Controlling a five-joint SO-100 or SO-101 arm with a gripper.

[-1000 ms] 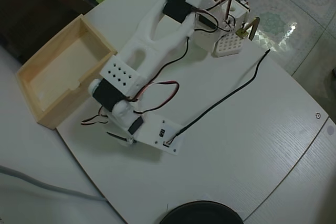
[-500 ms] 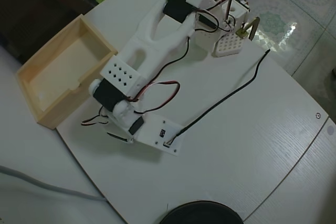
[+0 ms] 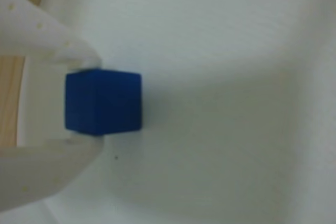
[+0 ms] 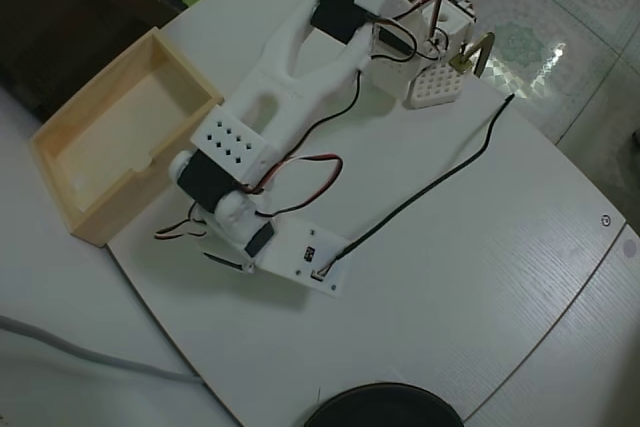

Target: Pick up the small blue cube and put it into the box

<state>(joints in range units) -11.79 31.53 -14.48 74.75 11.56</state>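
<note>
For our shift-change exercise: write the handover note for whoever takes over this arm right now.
Gripper: shut on the small blue cube, one finger above and one below it in the wrist view, over the white table.
The box: at the table's left edge in the overhead view, nothing visible inside.
Done: cube grasped.
Left: carry it to the box and release it. The arm hides the cube in the overhead view.

wrist view: soft, blurred, dim shadow right of small blue cube (image 3: 103,102) | overhead view: bright, even, sharp

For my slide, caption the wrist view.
Pincer grips blue cube over white table.
</note>
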